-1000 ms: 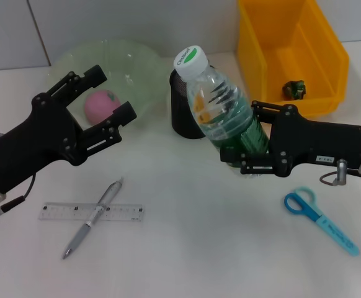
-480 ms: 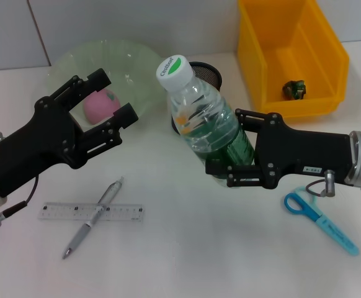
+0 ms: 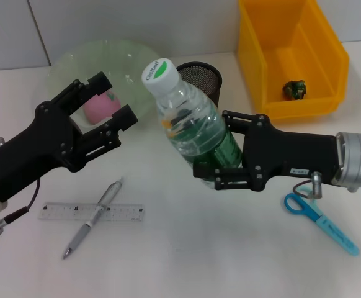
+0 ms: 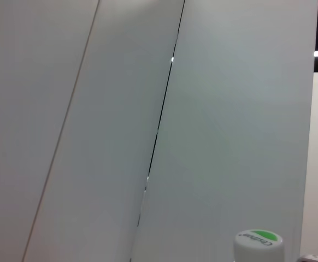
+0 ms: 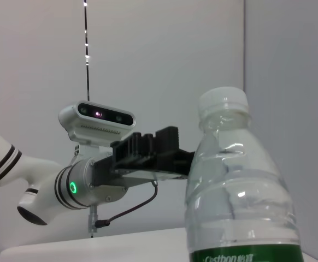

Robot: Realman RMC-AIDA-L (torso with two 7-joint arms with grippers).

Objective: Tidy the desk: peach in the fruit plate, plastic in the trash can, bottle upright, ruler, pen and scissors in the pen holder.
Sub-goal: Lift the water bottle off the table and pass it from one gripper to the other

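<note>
Glossy clear plastic bottle (image 3: pixel 193 133), black mesh pen holder (image 3: pixel 200 77), matt white table (image 3: pixel 187 248).

The white table (image 3: pixel 187 248) bore all items but the bottle. A pale panelled wall (image 3: pixel 137 25) stood behind it; a dark vertical seam (image 4: pixel 159 125) ran between two wall panels.

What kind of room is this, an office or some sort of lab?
Probably a robot test lab staged as a desk: plain white table, bare wall panels, and a ruler, pen and scissors laid out for tidying.
</note>
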